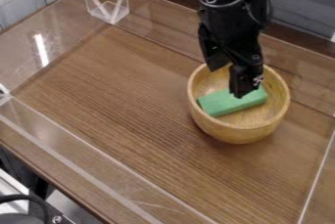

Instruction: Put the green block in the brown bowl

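Note:
The brown bowl [238, 125] stands on the wooden table at the right of the camera view. Inside it lies the green block [222, 103], flat on the bowl's floor and partly hidden behind my fingers. My black gripper [236, 79] hangs just over the bowl, pointing steeply down, with its jaws open and nothing between them. Its fingertips reach down to about the level of the rim, above the block.
A low clear acrylic wall [78, 159] rings the wooden tabletop [118, 91]. A small clear acrylic stand [108, 5] sits at the far left corner. The table's near edge runs along the bottom left.

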